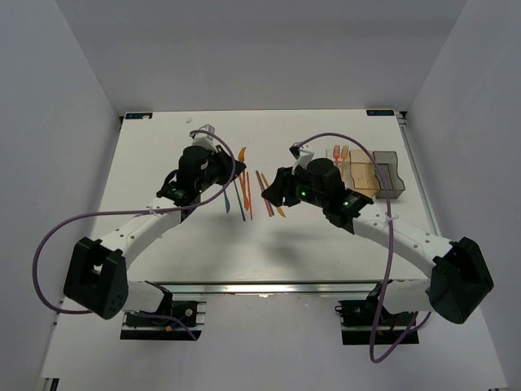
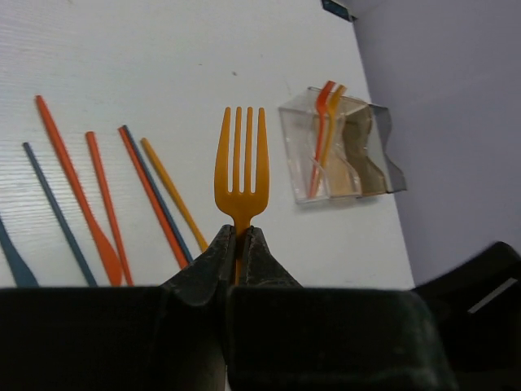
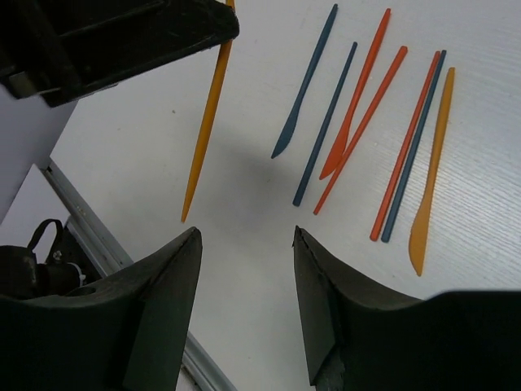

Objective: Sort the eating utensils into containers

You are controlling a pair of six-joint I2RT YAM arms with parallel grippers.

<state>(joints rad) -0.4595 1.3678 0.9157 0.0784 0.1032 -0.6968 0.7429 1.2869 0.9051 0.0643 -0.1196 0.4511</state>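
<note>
My left gripper is shut on the handle of an orange fork and holds it above the table with its tines pointing out. Its handle shows in the right wrist view. My right gripper is open and empty, over bare table beside the loose utensils. Several orange, red and dark blue knives and sticks lie side by side on the table. The three joined bins stand at the right. The clear bin holds two forks.
The table's near metal edge lies well away from my right fingers. Purple cables trail from both arms. Grey walls close in the table at the left, back and right.
</note>
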